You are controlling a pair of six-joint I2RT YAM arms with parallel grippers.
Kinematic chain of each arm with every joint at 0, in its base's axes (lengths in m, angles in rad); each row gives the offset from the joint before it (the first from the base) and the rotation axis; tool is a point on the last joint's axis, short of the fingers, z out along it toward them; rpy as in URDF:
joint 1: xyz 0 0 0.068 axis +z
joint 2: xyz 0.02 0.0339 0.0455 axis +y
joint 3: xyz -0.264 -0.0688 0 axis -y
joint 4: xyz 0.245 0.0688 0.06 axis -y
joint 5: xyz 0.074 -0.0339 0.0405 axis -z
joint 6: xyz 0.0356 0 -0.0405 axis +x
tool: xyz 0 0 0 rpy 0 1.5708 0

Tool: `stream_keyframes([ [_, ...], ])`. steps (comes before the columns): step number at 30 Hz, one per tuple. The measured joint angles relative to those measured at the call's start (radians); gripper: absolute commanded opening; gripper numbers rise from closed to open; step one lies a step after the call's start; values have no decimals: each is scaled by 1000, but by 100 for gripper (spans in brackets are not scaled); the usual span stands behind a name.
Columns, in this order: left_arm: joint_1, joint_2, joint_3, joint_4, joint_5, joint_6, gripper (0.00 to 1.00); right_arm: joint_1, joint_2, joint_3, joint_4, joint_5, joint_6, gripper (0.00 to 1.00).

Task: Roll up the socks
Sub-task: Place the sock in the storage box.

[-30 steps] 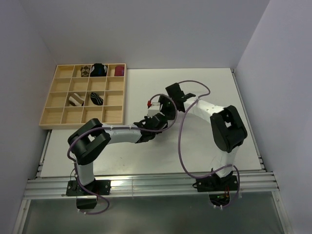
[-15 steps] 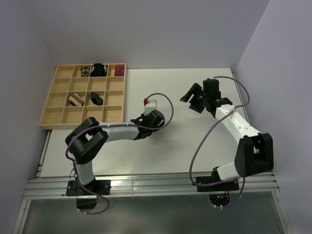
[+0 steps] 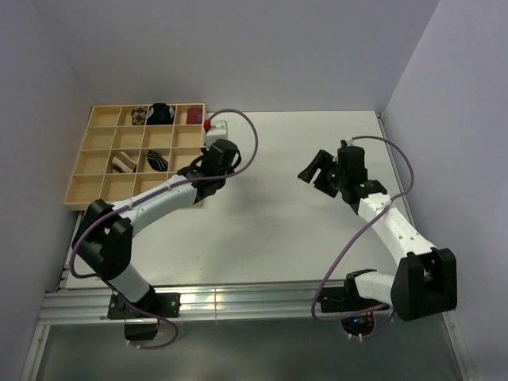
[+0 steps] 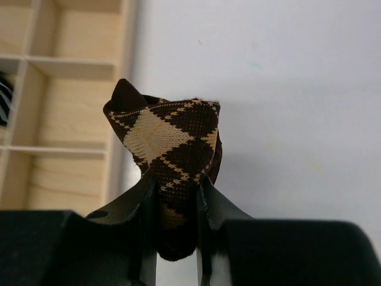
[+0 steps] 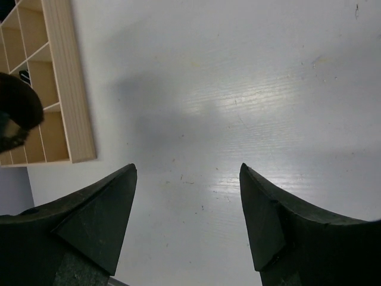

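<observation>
My left gripper (image 3: 200,172) hangs over the right edge of the wooden tray (image 3: 79,156). In the left wrist view it (image 4: 175,186) is shut on a rolled brown-and-tan argyle sock (image 4: 169,137), held above the table beside the tray's wall (image 4: 122,59). The arm hides this sock in the top view. A rolled brown-and-cream striped sock (image 3: 123,163) and a black sock with thin white stripes (image 3: 157,161) lie in neighbouring tray cells. My right gripper (image 3: 311,171) is open and empty above the bare table (image 5: 187,170).
The tray's back row holds another argyle bundle (image 3: 139,116), a black-and-blue bundle (image 3: 163,113) and a maroon bundle (image 3: 194,116). The other cells are bare. The tray's corner shows in the right wrist view (image 5: 71,89). Walls stand close at left, back and right.
My left arm has swung from the table's middle up and left to the tray's right edge. My right arm has pulled away to the right and stays open.
</observation>
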Motion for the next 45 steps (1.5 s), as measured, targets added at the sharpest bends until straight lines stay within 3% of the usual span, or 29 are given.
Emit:
stream_keyframes([
  [10, 242, -16, 21, 72, -43, 240, 0, -4, -64, -82, 42, -30, -40, 77],
  [18, 305, 122, 21, 146, -4, 372, 0, -13, -72, -126, 51, -48, -52, 77],
  [23, 337, 207, 21, 141, 83, 379, 0, -17, -86, -133, 57, -64, -60, 77],
  [35, 452, 219, -4, 198, 352, 316, 0, -22, -95, -152, 87, -97, -73, 76],
  [45, 481, 270, 21, 146, 416, 244, 0, -23, -95, -152, 98, -123, -72, 76],
])
